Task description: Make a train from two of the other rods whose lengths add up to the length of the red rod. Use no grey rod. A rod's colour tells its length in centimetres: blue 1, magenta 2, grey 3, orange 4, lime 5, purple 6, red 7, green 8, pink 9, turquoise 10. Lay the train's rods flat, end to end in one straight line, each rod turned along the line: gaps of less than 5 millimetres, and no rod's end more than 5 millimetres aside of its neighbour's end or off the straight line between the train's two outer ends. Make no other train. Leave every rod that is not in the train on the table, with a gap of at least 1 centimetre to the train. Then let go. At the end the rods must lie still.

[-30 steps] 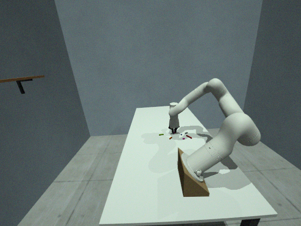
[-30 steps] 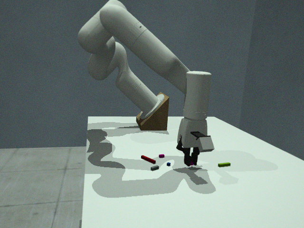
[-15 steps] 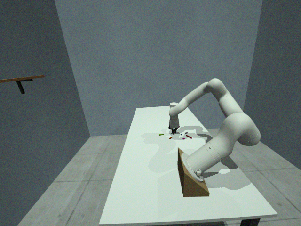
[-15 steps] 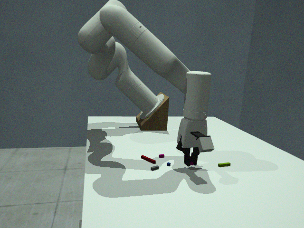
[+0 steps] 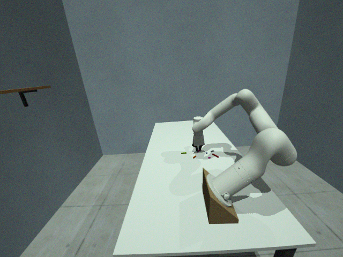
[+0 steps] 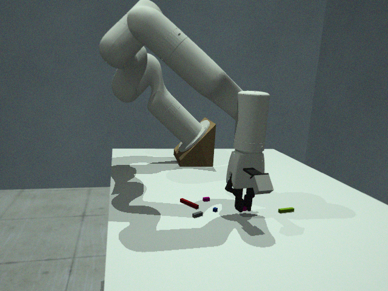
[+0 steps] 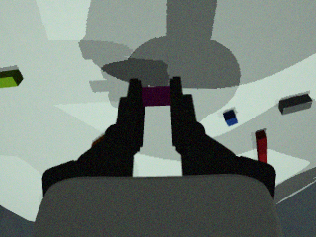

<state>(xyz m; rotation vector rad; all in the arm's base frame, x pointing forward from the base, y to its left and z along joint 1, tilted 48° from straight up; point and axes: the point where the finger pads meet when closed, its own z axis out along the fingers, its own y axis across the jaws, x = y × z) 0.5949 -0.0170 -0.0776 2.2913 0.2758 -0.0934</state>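
My gripper (image 6: 244, 207) points straight down and is shut on a short magenta rod (image 7: 157, 95), held low over the table top; it also shows in the top view (image 5: 198, 150). The lime rod (image 6: 285, 210) lies flat to the right of the gripper in the exterior view, well apart from it. The red rod (image 6: 189, 203) lies to the left, with a second magenta rod (image 6: 205, 198), the blue rod (image 6: 214, 209) and the grey rod (image 6: 197, 214) near it. The orange rod (image 5: 194, 156) lies in front of the gripper in the top view.
The arm's brown wedge base (image 6: 197, 149) stands on the table behind the rods. The table's edges run well away from the rods on all sides.
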